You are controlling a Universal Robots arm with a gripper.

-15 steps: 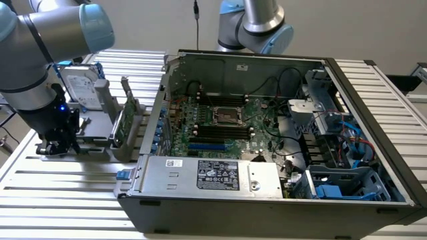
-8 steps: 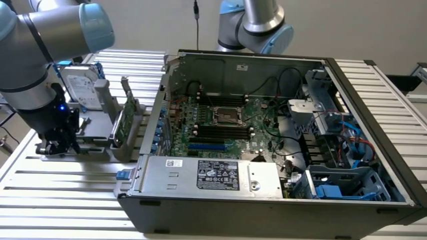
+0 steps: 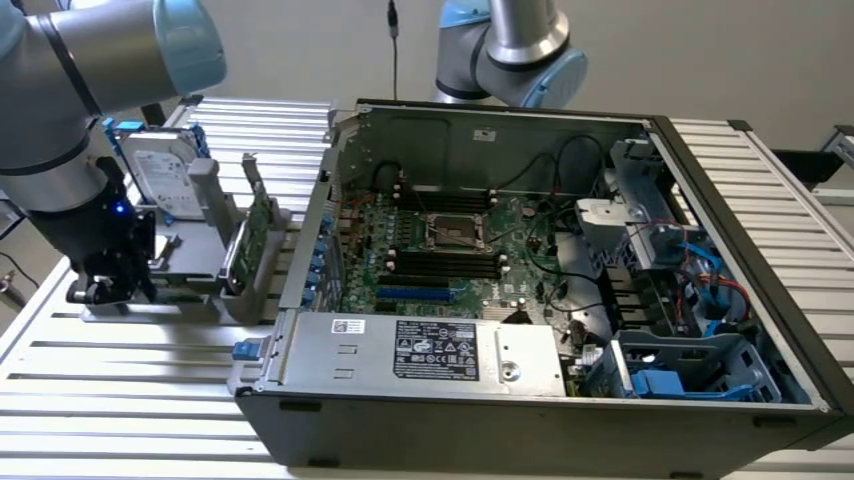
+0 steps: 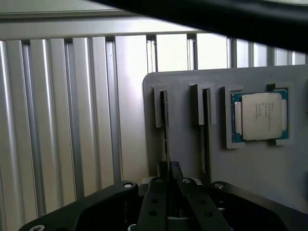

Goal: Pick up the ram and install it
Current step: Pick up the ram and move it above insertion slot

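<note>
grip: gripper (image 4: 169, 179) nearly closed, fingers pinching the ram (image 4: 165, 130) by its thin edge; looks like a real hold.
ram loc: standing on edge in the slot nearest the rim of the grey holder (image 4: 185, 144), outside the pc case, on the exterior view's left. 2nd stick (image 4: 206, 134) just beside it, cpu (image 4: 260, 117) past that.
step: pickup, i'd judge; ram not clear of its slot yet.
do it well: you want a straight pull along the slot walls, no twist. thin board, little pad contact, so go slow.
risk: any tilt could bind it or brush the 2nd stick.
target: dimm slots (image 3: 441, 265) on motherboard (image 3: 461, 215), well apart from the holder.
</note>
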